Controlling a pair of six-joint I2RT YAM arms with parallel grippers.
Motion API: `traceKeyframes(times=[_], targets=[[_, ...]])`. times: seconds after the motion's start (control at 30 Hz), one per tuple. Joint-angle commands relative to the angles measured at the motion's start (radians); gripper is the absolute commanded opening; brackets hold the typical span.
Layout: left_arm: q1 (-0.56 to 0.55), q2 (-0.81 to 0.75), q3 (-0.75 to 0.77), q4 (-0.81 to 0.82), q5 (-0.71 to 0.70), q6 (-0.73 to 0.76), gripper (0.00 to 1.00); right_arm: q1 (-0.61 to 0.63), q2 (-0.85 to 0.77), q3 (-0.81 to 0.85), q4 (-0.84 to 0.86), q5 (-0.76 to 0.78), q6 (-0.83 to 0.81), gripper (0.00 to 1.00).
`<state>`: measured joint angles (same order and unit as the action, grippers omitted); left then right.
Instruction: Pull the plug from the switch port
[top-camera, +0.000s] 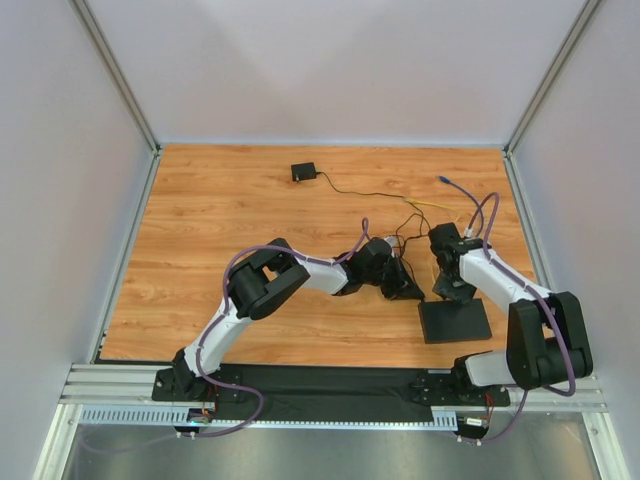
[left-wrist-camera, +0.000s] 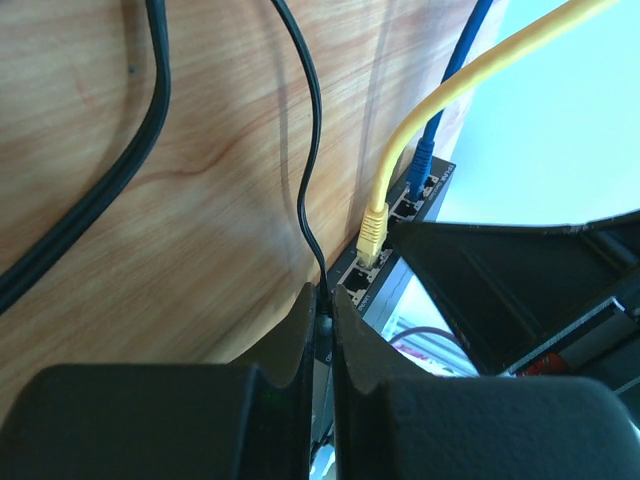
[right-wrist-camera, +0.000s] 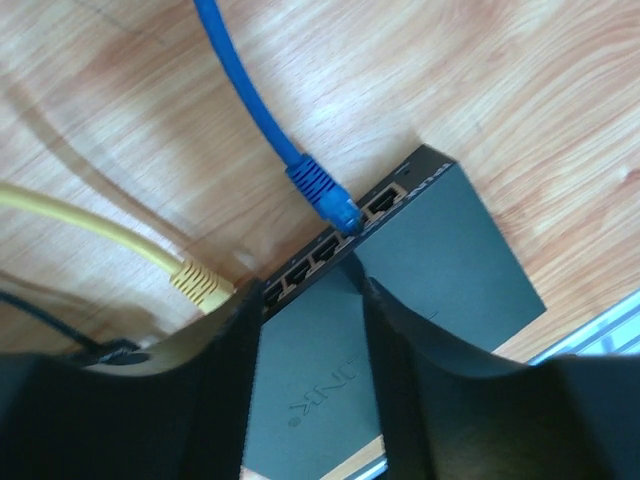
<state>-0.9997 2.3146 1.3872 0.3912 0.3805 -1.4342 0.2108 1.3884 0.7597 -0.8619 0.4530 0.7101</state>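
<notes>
The flat black switch (top-camera: 455, 320) lies at the near right of the table. In the left wrist view its port row (left-wrist-camera: 402, 212) holds a yellow plug (left-wrist-camera: 372, 235) and a blue plug (left-wrist-camera: 420, 168). My left gripper (left-wrist-camera: 322, 300) is shut on the black plug (left-wrist-camera: 326, 322) of a thin black cord (left-wrist-camera: 308, 180) at the end of that row. My right gripper (right-wrist-camera: 305, 285) is open, with its fingers spread over the switch's top (right-wrist-camera: 440, 260), just behind the ports. The blue plug (right-wrist-camera: 325, 195) and the yellow plug (right-wrist-camera: 200, 283) show there too.
A small black square adapter (top-camera: 304, 172) sits at the far middle, its thin cord running towards the switch. A yellow cable (top-camera: 430, 206) and a blue cable end (top-camera: 443, 180) lie behind the switch. A thick black cable (left-wrist-camera: 90, 200) crosses the wood at the left.
</notes>
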Motion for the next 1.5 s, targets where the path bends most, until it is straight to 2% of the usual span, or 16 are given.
traceKeyframes(times=[0.0,0.13,0.2,0.57,0.83,1.07,1.33,1.47], targets=[[0.009,-0.014,-0.004,0.014,-0.011,-0.012,0.0,0.001,-0.034,0.01,-0.009,-0.089,-0.041,0.49],[0.001,-0.011,0.001,0.021,-0.009,-0.014,0.0,0.016,-0.046,0.093,-0.084,-0.123,-0.093,0.54],[0.001,-0.012,0.001,0.026,-0.009,-0.012,0.0,0.032,-0.039,0.096,-0.085,-0.138,-0.101,0.6],[0.0,-0.034,-0.031,0.038,-0.023,-0.009,0.0,0.099,0.066,0.102,-0.066,-0.134,-0.052,0.6],[0.01,-0.021,-0.011,0.041,-0.02,-0.037,0.0,0.104,0.023,0.014,-0.04,-0.177,-0.055,0.56],[0.071,-0.008,0.012,0.035,0.012,-0.069,0.0,0.124,0.024,0.006,-0.046,-0.218,-0.054,0.48],[0.092,-0.009,0.122,-0.126,0.026,-0.035,0.0,0.17,0.083,-0.031,-0.009,-0.266,-0.037,0.4],[0.092,-0.008,0.118,-0.118,0.017,-0.045,0.0,0.191,0.103,-0.031,-0.014,-0.255,-0.031,0.39]])
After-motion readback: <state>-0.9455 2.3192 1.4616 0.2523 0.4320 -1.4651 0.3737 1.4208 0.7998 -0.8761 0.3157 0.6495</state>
